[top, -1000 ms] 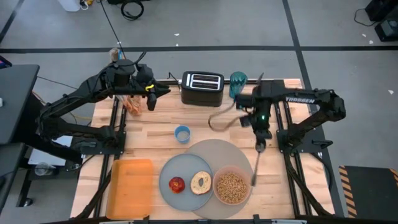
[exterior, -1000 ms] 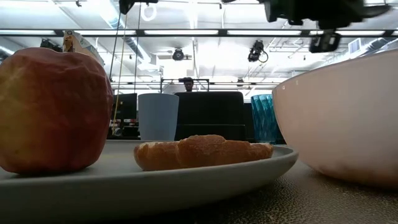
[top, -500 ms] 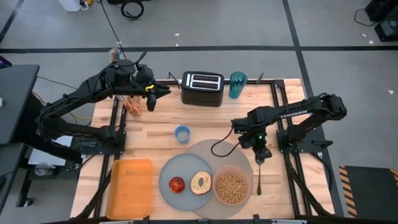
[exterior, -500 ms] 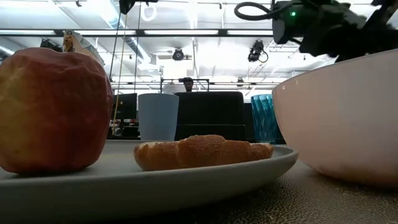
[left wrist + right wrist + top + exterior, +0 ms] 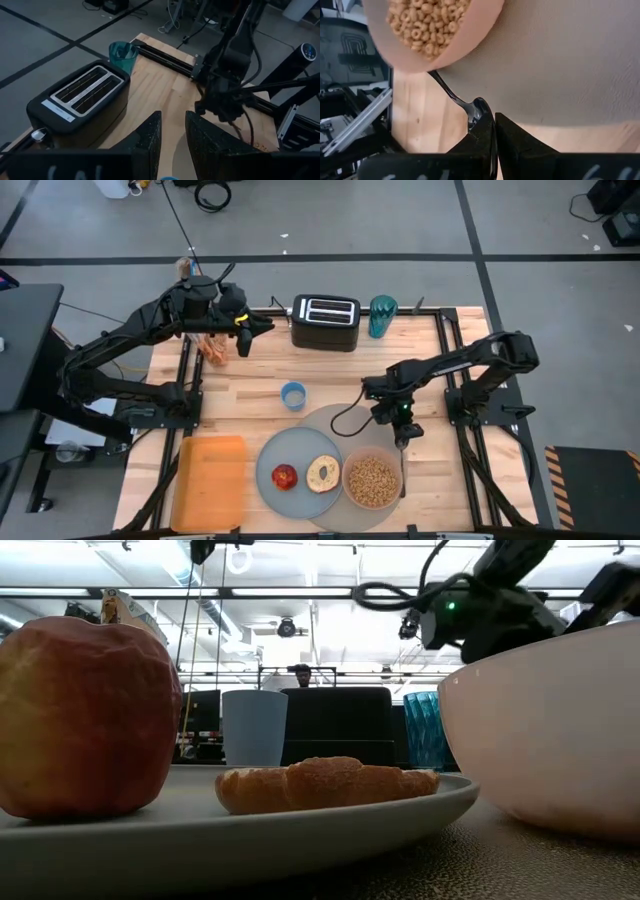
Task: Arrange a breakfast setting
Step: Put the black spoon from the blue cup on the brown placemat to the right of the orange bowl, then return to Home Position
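Note:
A grey-blue plate [image 5: 272,458] with a red apple [image 5: 285,476] and a toasted bagel half [image 5: 323,473] lies on the round grey mat [image 5: 350,420]. A pink bowl [image 5: 372,480] of cereal sits on the mat's right part. My right gripper [image 5: 402,434] stands over the mat just right of the bowl, shut on a small dark spoon [image 5: 402,470]. The teal cup [image 5: 382,315] stands at the far edge. The orange tray [image 5: 211,483] lies flat at the near left. My left gripper [image 5: 243,340] waits at the far left, open by a narrow gap and empty. My right gripper pinches the spoon's bowl end [image 5: 480,109] between its two fingertips [image 5: 476,136], coming from above and pointing down. The handle [image 5: 445,85] runs away from the fingers toward the table's near edge, close along the pink bowl [image 5: 430,30]. The bowl's rim hides the handle's free end.
A black toaster [image 5: 325,323] stands at the far edge beside the teal cup. A small blue cup [image 5: 293,395] stands on the wood left of the mat. Some small orange-brown things [image 5: 212,348] lie below my left gripper. Bare wood lies between the toaster and the mat.
My right gripper has carried the spoon from over the mat's right edge toward the table's near edge and then left toward the pink bowl. The spoon now lies along the bowl's right side.

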Controlling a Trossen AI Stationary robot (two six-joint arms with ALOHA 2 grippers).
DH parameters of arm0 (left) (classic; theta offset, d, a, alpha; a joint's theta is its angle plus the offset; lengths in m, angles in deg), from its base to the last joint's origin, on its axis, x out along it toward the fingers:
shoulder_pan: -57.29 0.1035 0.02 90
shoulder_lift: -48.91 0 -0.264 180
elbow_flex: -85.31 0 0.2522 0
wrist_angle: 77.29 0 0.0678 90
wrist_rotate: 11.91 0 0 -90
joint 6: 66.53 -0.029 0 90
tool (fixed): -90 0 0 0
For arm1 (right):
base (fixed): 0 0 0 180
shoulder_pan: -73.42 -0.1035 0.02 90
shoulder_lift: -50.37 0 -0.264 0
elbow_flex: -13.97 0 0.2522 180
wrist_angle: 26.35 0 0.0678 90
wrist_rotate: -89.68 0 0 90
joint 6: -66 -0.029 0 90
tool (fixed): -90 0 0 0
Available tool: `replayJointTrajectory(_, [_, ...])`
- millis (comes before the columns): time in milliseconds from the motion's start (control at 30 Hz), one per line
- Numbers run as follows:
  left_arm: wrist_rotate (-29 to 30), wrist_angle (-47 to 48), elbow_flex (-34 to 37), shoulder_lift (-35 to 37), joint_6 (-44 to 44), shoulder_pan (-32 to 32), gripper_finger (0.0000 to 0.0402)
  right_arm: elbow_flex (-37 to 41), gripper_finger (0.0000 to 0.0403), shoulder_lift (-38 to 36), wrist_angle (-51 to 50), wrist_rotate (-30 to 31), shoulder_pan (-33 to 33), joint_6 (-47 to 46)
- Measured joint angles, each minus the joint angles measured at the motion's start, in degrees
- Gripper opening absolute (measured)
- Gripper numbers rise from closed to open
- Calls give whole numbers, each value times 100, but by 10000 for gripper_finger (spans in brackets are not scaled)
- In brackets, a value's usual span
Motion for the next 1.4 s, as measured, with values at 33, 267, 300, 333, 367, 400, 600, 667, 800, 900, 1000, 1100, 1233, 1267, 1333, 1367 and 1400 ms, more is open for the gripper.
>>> replayJointTrajectory(33, [0,0,0,0,34,0,93,0,23,70,94,-21,2,10])
replayJointTrajectory(267, [0,1,0,0,118,0,93,0,23,362,507,-228,2,79])
replayJointTrajectory(300, [0,0,0,0,118,0,93,0,24,374,516,-239,2,108])
replayJointTrajectory(333, [0,0,0,0,118,0,93,0,24,401,563,-267,2,122])
replayJointTrajectory(367, [0,-4,0,0,118,0,93,0,25,425,606,-275,2,120])
replayJointTrajectory(400, [0,-2,0,0,118,0,93,0,26,441,590,-276,2,118])
replayJointTrajectory(600, [0,-2,0,0,118,0,93,0,46,540,633,-143,0,129])
replayJointTrajectory(667, [0,2,0,0,118,0,93,0,60,540,649,-24,2,125])
replayJointTrajectory(800, [0,4,0,0,116,0,93,0,91,534,659,166,5,76])
replayJointTrajectory(900, [0,2,0,0,112,0,93,-25,108,521,504,383,60,-63])
replayJointTrajectory(1000, [0,-2,0,0,105,0,93,-208,115,464,63,558,183,-85])
replayJointTrajectory(1100, [-8,-14,2,23,-81,0,93,-342,113,273,-215,669,378,-195])
replayJointTrajectory(1233, [-445,-245,9,88,-497,0,93,-374,103,-328,-97,841,683,-630])
replayJointTrajectory(1267, [-507,-310,10,124,-591,-2,93,-374,100,-507,-76,972,749,-730])
replayJointTrajectory(1333, [-541,-467,126,241,-683,0,93,-374,93,-923,-15,1227,864,-968])
replayJointTrajectory(1367, [-550,-531,259,313,-691,35,93,-374,90,-1138,38,1355,921,-1091])
replayJointTrajectory(1400, [-555,-635,419,394,-673,79,93,-367,86,-1355,115,1501,972,-1219])
